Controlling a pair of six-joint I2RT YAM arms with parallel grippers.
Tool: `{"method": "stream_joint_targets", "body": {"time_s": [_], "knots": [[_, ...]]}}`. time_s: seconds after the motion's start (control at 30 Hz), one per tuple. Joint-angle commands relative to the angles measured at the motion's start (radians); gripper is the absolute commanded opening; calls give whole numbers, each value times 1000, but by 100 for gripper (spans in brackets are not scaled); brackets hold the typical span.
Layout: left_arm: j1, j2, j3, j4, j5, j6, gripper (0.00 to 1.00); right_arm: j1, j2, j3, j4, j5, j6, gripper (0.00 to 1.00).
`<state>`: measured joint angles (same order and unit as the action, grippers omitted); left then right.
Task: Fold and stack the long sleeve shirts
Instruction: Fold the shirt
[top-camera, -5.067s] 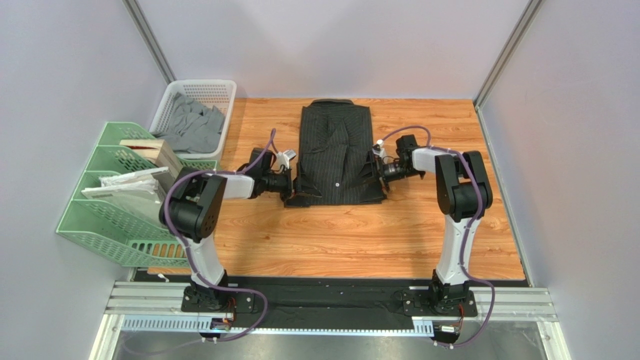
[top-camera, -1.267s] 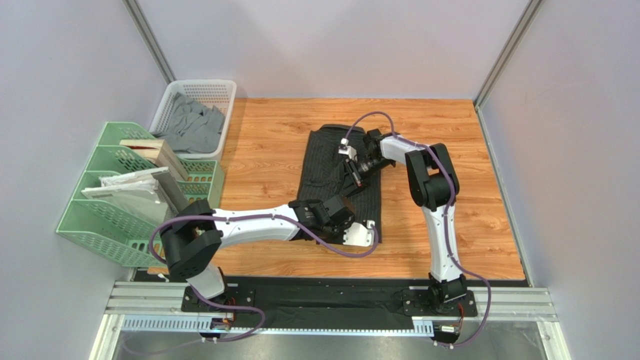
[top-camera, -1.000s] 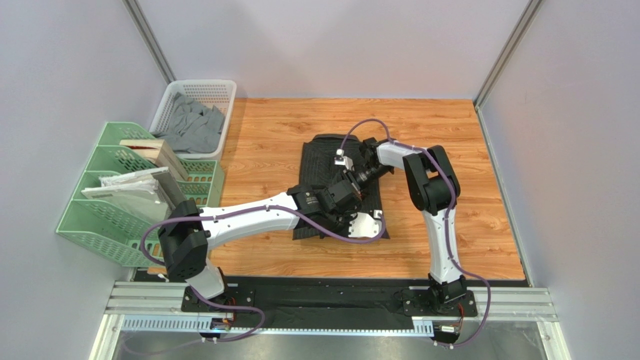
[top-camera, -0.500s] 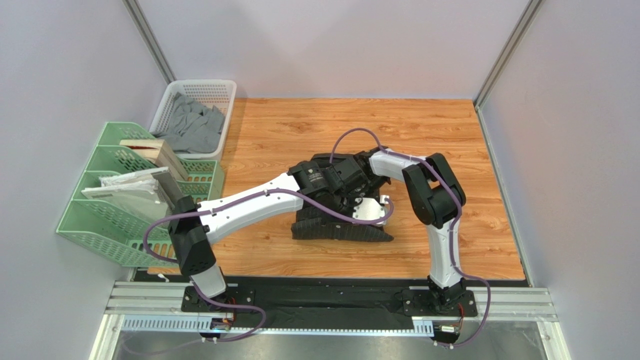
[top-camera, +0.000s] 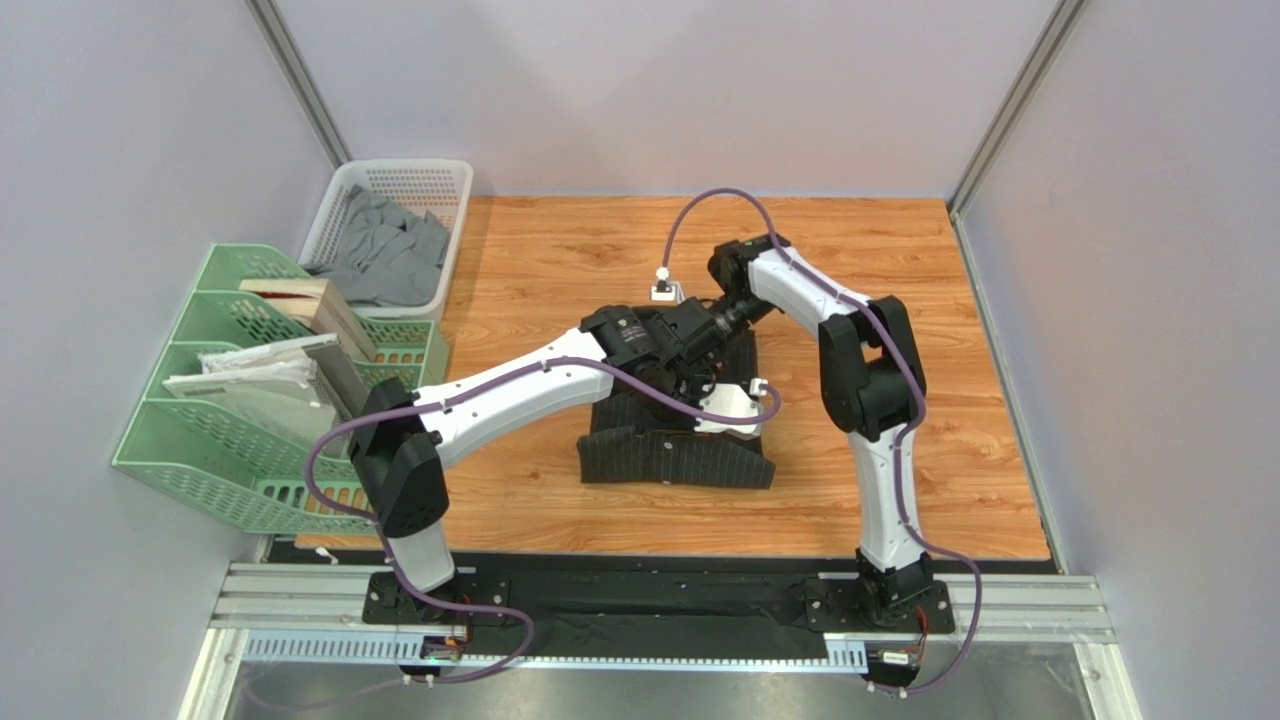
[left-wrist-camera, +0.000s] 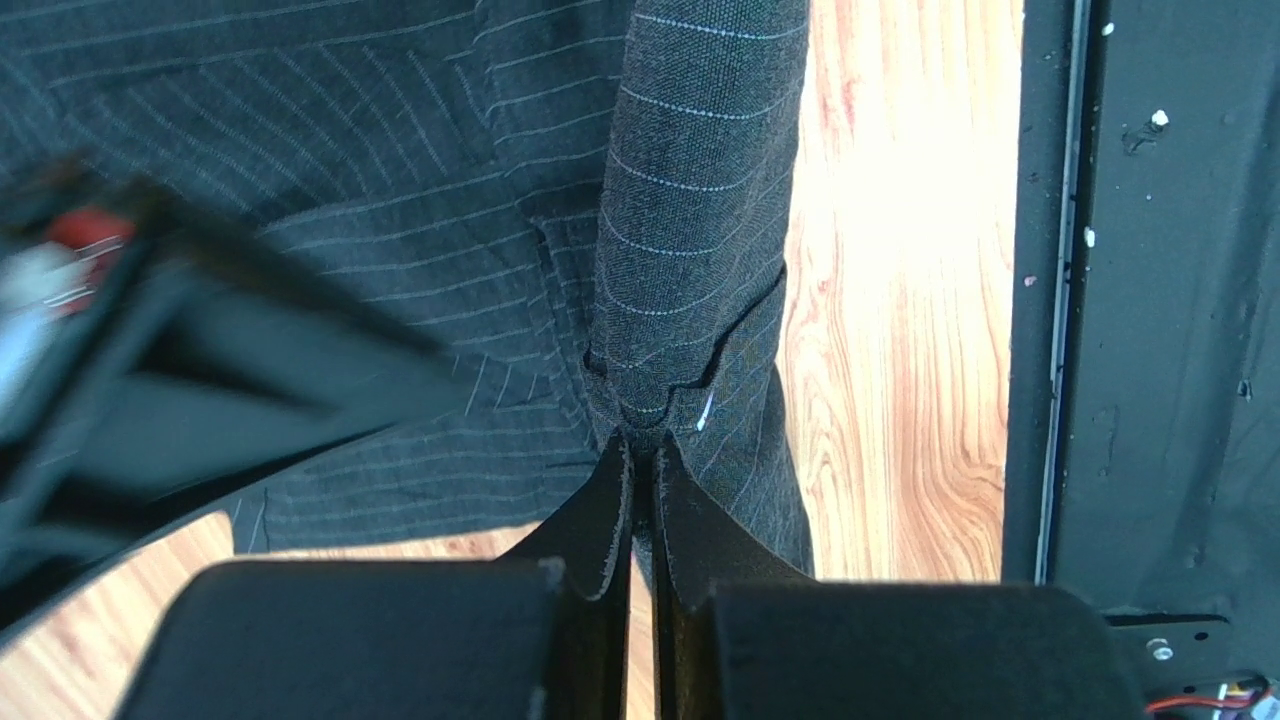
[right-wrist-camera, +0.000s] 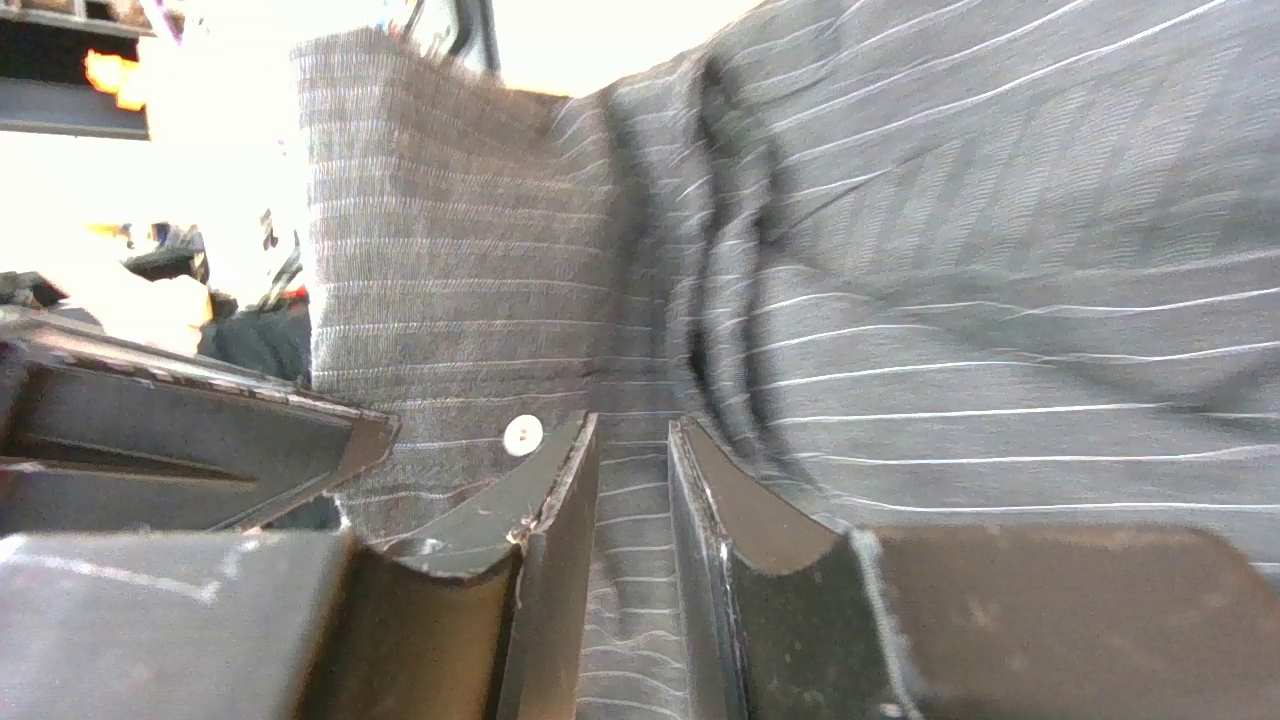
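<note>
Wood-grain desk (top-camera: 932, 435) is overlaid by the long sleeve shirt (top-camera: 676, 450), half folded beneath both grippers. A ridge of it is pinched tight in the left gripper (left-wrist-camera: 642, 450). The right gripper (right-wrist-camera: 631, 435) is narrowly parted, and whether cloth is held cannot be told. Were one side released early, the fold could be dragged askew.

- Reaches the left arm (top-camera: 511, 387) from lower left to the frame's centre, forearm long and low.
- Pinches a fold of the shirt (left-wrist-camera: 691, 225) in the left gripper (left-wrist-camera: 642, 450), fingers pressed together.
- Stands the right arm (top-camera: 793, 285) tall at right, forearm angled back toward centre.
- Holds the right gripper (right-wrist-camera: 631, 428) close by the left wrist, fingers slightly parted, a narrow gap between.
</note>
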<state>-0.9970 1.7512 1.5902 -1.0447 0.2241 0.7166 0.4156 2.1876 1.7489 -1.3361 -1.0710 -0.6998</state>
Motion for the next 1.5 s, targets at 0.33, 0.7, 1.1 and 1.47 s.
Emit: {"method": "stream_joint_targets", "body": {"time_s": [0.33, 0.7, 1.1, 1.47], "knots": [[170, 206, 192, -52, 172, 233, 3, -86, 258, 310, -94, 51, 129, 25], [297, 433, 342, 45, 219, 365, 29, -227, 265, 491, -83, 72, 255, 48], [544, 332, 411, -147, 538, -223, 60, -336, -41, 198, -88, 115, 223, 76], [706, 136, -151, 239, 614, -644, 66, -324, -153, -77, 34, 163, 201, 82]]}}
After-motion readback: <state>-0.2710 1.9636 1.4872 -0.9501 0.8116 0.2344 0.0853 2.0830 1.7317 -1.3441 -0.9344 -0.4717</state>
